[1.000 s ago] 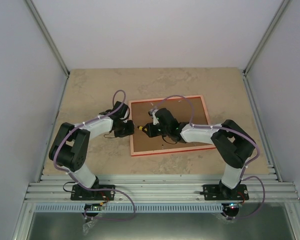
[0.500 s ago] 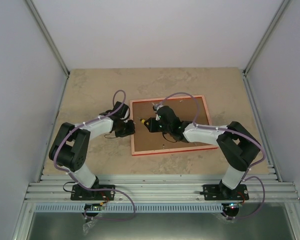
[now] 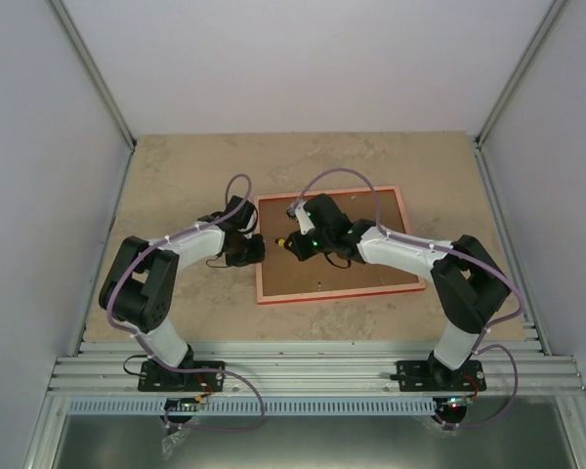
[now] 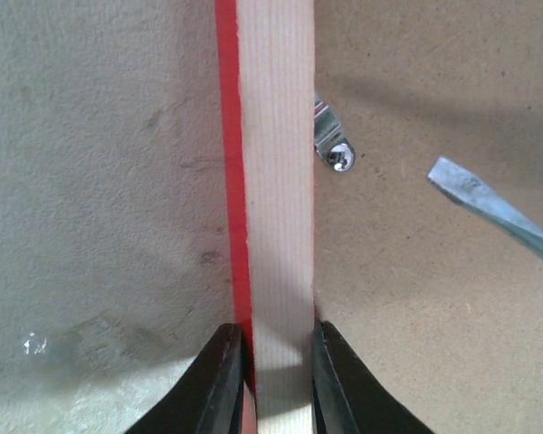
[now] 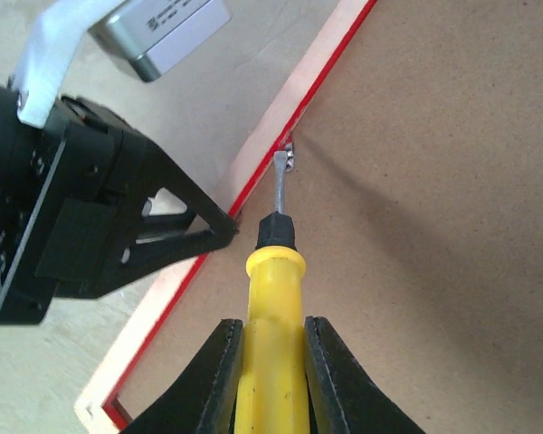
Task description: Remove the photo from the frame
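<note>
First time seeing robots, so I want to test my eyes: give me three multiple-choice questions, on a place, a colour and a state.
1. Where is the tip of the screwdriver? A touching a wall; B over the backing board, near a metal clip; C at an arm's base.
2. Its handle's colour? A blue; B green; C yellow.
3. What is the left tool doing? A gripping a rail of the frame; B hanging open; C holding the screwdriver.
B: the blade ends close to the clip. C: yellow shows inside the right tool. A: it pinches the rail.
</note>
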Controlling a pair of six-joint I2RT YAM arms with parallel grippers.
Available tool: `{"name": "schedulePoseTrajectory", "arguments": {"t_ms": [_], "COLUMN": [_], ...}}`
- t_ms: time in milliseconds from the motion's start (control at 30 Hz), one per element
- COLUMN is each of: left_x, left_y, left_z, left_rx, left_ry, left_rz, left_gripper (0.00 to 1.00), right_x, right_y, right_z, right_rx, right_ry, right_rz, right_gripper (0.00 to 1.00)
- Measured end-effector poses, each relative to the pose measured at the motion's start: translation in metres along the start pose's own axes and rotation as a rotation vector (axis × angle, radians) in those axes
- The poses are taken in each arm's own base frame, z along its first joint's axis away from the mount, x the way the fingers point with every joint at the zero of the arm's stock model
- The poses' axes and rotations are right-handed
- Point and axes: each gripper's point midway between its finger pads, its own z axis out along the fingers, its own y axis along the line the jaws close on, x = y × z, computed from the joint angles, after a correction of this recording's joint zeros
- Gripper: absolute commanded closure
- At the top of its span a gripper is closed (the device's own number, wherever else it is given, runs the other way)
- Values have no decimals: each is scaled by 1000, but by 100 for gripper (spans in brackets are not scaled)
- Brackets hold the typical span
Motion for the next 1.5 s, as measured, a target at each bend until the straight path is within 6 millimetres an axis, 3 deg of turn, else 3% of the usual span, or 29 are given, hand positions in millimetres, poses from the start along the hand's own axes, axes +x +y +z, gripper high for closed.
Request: {"name": "schedulePoseTrajectory", "arguments": {"t_ms": [300, 667, 1133, 1500], "left_x": [0, 2, 2, 2], "left_y": [0, -5, -5, -5], "left_z": [0, 1, 1, 1], "left_rx": [-17, -15, -16, -16], "left_ry": [34, 43, 43, 43], "left_rz": [90, 155, 156, 156], "left_gripper": [91, 91, 92, 91], "right_x": [6, -5, 6, 2], "right_y": [-9, -3, -8, -10], "right_z": [-5, 2, 15, 18], "right_rx": [22, -15, -15, 2], "right_ry": [64, 76, 149, 153], "right_rz": [-151, -254, -305, -308], "right_gripper": [99, 100, 100, 99]}}
